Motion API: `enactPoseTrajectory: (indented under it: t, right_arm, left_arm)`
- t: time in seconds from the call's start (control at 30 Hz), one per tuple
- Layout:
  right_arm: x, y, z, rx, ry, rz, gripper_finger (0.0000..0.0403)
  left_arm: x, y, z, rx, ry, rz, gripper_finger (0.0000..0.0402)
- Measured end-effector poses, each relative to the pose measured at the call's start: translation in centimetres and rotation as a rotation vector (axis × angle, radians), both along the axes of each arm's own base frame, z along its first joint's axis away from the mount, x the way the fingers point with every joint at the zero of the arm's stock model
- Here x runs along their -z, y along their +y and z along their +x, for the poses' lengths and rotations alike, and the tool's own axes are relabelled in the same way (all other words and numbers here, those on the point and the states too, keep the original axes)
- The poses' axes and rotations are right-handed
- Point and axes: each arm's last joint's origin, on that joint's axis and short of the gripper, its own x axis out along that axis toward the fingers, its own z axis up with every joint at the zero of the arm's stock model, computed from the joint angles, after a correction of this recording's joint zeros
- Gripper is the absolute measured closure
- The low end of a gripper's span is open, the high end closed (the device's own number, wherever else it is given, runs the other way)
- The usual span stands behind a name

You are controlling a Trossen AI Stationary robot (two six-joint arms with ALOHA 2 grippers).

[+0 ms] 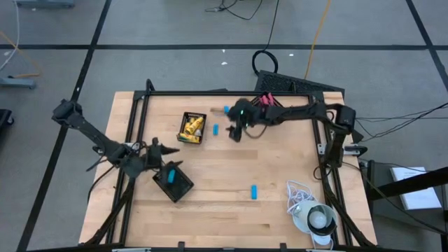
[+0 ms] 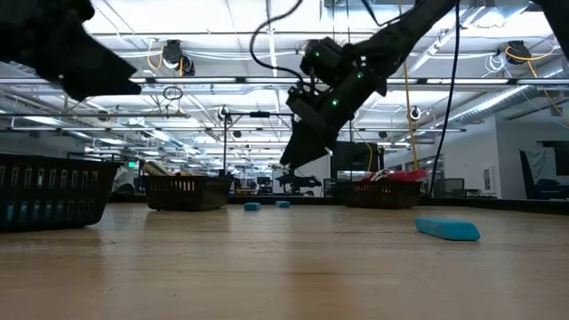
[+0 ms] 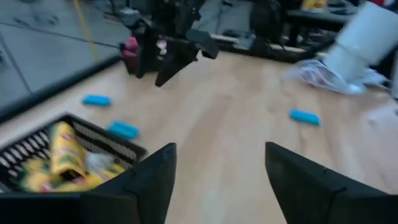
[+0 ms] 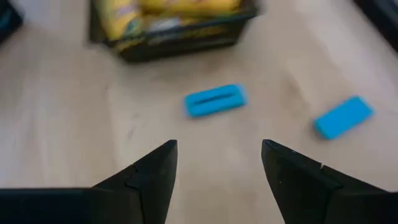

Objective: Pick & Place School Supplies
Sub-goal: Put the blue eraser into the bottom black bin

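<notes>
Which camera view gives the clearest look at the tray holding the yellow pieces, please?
The high view: the tray with yellow pieces shows whole from above. The right wrist view and left wrist view crop it; the low view shows only its side.

Bare wood fills the table's lower middle, save one blue piece. Two black trays crowd the centre-left; a white cord blocks the lower right.

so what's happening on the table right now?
Two arms are sorting school supplies into black slotted trays. The left gripper hangs open over the near tray, which holds one light-blue oblong piece. The right gripper hovers open above another blue piece beside the tray of yellow tubes. Two more blue pieces lie loose.
</notes>
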Motion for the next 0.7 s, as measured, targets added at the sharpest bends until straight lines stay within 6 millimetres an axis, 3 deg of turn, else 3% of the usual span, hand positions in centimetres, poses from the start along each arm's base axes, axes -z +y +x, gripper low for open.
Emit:
enactPoseTrajectory:
  t: [0.17, 0.33, 0.7]
  right_arm:
    - [0.1, -4.1, -1.1, 0.083, -0.069, 0.086, 0.0165]
    - [-0.6, -6.3, -1.8, 0.103, -0.1, 0.123, 0.0165]
    - [0.7, -8.2, 1.8, 0.081, 0.021, 0.16, 0.0165]
  left_arm:
    - [-0.8, 1.3, 1.5, -0.057, -0.051, 0.066, 0.0143]
    - [-1.7, 2.9, 3.5, 0.015, -0.122, 0.122, 0.0152]
    - [-0.9, 6.9, 6.7, 0.112, -0.178, 0.137, 0.0169]
